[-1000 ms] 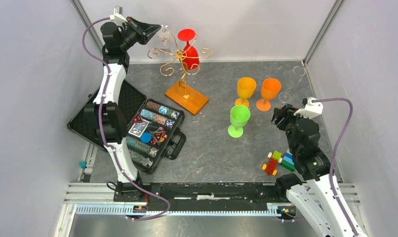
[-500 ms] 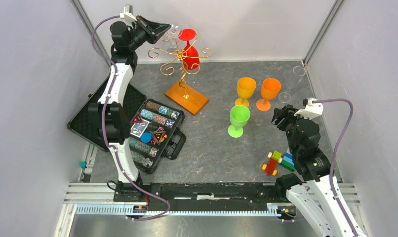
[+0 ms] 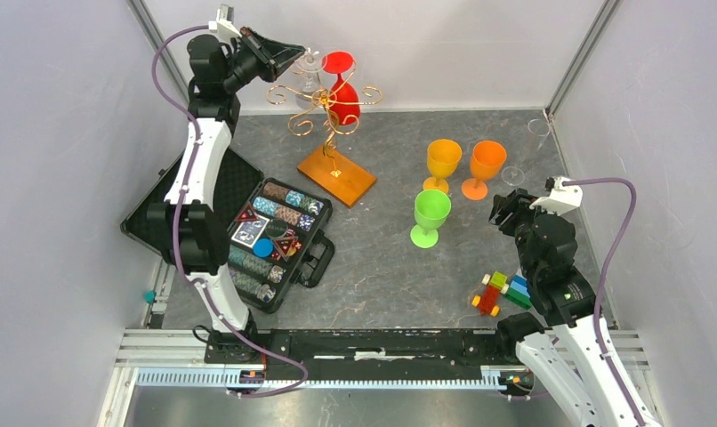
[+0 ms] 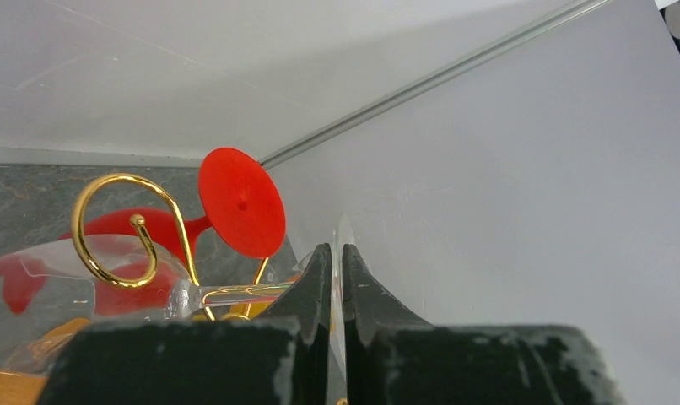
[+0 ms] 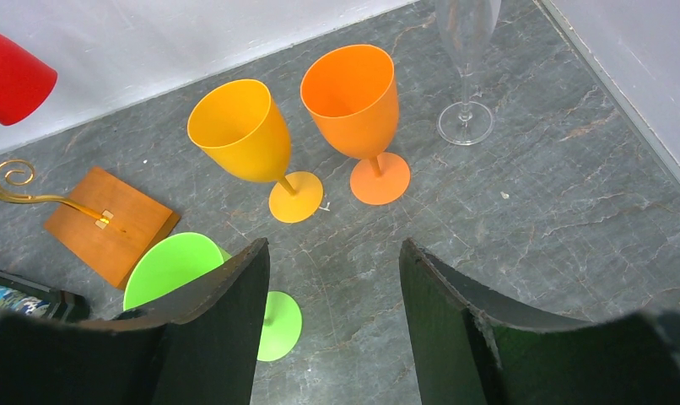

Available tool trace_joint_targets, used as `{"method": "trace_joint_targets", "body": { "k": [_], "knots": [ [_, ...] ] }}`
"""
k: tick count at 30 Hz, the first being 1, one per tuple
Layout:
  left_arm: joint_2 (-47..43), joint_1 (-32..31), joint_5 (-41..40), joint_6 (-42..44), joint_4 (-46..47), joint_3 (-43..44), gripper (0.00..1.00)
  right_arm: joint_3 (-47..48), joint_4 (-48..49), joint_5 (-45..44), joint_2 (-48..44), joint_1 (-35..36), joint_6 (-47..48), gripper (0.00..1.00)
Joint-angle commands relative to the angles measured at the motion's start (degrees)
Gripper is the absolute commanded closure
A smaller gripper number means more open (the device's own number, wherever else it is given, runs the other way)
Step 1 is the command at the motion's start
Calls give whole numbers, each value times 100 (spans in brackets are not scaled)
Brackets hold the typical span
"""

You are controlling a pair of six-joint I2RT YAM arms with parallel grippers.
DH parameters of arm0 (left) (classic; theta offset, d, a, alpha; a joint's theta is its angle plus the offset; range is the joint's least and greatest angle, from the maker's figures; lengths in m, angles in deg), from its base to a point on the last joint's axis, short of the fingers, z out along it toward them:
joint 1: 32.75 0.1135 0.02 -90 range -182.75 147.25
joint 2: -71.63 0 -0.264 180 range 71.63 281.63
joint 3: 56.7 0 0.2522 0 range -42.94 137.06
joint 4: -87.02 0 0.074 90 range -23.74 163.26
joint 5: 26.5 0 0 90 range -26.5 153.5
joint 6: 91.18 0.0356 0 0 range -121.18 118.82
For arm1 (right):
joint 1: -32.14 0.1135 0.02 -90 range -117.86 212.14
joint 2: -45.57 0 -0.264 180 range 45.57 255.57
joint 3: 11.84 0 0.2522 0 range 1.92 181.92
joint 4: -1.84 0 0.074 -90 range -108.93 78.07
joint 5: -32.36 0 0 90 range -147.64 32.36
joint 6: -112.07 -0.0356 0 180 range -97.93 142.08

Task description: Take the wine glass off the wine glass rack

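Observation:
A clear wine glass (image 3: 309,69) hangs upside down at the top of the gold wire wine glass rack (image 3: 324,102). My left gripper (image 3: 294,53) is shut on the thin foot of this glass. In the left wrist view the foot stands edge-on between the closed left gripper (image 4: 337,249). The glass's stem (image 4: 235,294) runs left past a gold curl (image 4: 121,176). Whether the stem rests on the wire I cannot tell. A red wine glass (image 3: 342,89) hangs upside down on the rack. The right gripper (image 5: 332,245) hangs open and holds nothing.
The rack's wooden base (image 3: 335,173) sits at centre back. An open black case of poker chips (image 3: 266,240) lies left. Green (image 3: 431,213), yellow (image 3: 443,160) and orange (image 3: 487,165) goblets and a clear flute (image 5: 467,34) stand right. Toy blocks (image 3: 502,292) lie beside the right arm.
My left gripper has carried the clear glass a little to the right, closer to the red glass. The right arm has not moved.

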Motion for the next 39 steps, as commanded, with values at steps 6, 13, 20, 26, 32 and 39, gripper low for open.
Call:
{"method": "trace_joint_targets", "body": {
  "k": [6,13,20,26,32,39],
  "knots": [
    [-580,416,-183,491,-99,-189,98,30,213,-46,-57,6,-56,36],
    [-590,857,-147,513,-119,-186,98,-13,253,8,-100,6,-67,30],
    [-752,1349,-90,341,15,-365,98,-216,734,678,-292,6,152,7],
    [-1282,1671,115,131,189,-982,98,-308,1358,1622,-318,-1,383,2],
    [-2454,1820,275,-34,56,-2069,98,-15,2128,3425,225,5,821,2],
    [-4120,1820,385,126,-578,-3290,98,-329,3794,4915,493,6,260,2]
  ]
}}
